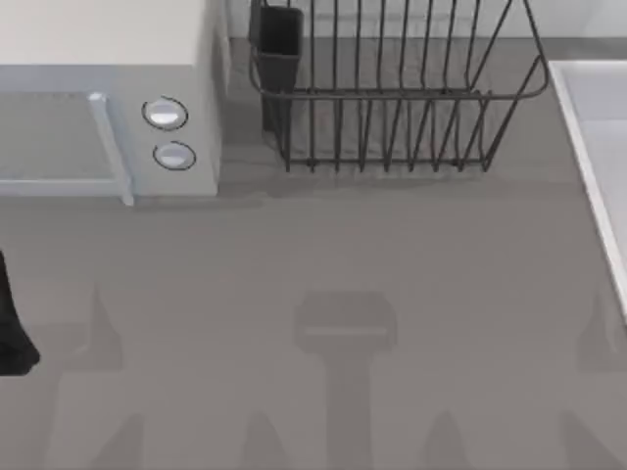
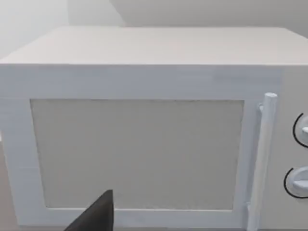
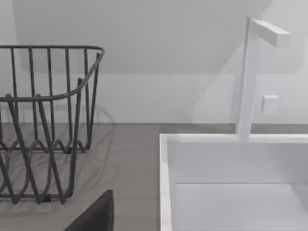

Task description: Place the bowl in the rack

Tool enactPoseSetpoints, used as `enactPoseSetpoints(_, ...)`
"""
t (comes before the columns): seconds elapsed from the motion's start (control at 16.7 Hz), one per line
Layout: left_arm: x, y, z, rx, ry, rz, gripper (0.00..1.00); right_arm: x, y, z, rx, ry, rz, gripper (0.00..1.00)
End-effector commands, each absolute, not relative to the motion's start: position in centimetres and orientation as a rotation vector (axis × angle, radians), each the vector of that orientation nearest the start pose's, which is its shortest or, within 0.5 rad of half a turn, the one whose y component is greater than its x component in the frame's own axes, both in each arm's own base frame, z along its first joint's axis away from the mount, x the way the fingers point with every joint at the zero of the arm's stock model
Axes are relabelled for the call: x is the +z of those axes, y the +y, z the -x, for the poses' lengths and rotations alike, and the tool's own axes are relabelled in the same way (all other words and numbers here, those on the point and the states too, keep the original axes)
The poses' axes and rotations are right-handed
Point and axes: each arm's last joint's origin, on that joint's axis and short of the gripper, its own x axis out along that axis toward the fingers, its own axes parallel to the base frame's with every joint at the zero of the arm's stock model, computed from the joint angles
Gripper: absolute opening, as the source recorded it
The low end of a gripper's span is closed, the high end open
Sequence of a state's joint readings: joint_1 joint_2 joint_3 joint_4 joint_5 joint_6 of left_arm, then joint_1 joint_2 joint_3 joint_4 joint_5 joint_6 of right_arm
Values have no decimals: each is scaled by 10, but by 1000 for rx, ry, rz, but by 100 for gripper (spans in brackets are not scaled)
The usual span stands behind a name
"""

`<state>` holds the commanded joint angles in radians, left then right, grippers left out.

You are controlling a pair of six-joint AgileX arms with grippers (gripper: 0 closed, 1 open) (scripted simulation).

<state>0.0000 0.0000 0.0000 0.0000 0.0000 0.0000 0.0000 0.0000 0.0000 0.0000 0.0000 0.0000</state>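
rack (image 1: 392, 98) at table's back, beside microwave (image 1: 108, 127) | both grippers' finger state: cannot tell

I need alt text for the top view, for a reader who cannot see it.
A dark wire rack with a utensil cup stands at the back of a grey table, right of a white microwave. A white sink lies at the right edge, and part of a dark arm shows at the left edge.
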Motion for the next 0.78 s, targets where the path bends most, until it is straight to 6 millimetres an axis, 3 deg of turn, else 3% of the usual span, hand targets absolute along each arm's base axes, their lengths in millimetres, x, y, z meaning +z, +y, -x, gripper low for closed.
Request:
enactPoseSetpoints(0.18, 160, -1, -106, 0, 0, 0, 100, 162, -2, -106, -4, 12, 6, 100)
enactPoseSetpoints(0.42, 160, -1, -106, 0, 0, 0, 100, 184, -8, -108, -57, 159, 68, 100)
enactPoseSetpoints(0.6, 160, -1, -106, 0, 0, 0, 100, 207, -19, -120, -112, 388, 124, 100)
enactPoseSetpoints(0.78, 160, -1, -106, 0, 0, 0, 100, 224, -37, -144, -146, 696, 155, 100)
